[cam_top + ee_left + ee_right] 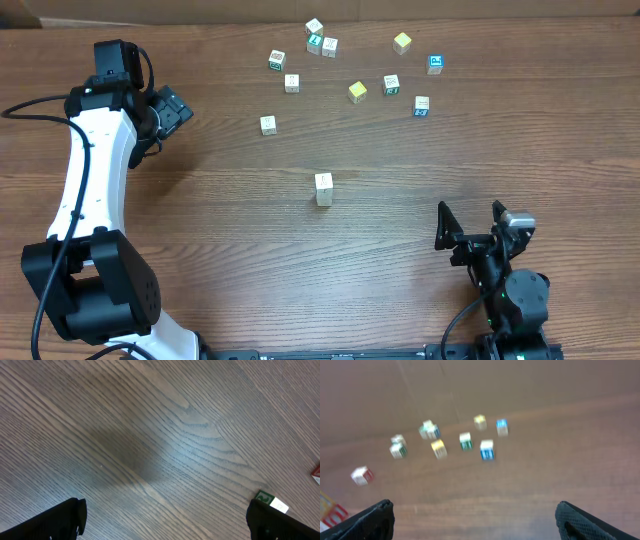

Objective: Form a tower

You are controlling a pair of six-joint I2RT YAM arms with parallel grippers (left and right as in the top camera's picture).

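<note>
Overhead, tower [323,188] stands on table [250,260], left pincer [178,107], right pincer [470,214] spread wide.

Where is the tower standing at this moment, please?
In the overhead view, the tower stands alone near the middle of the table, nearer the robot than the scattered loose cubes; the nearest, a cream cube, lies beyond it to the left.
</note>
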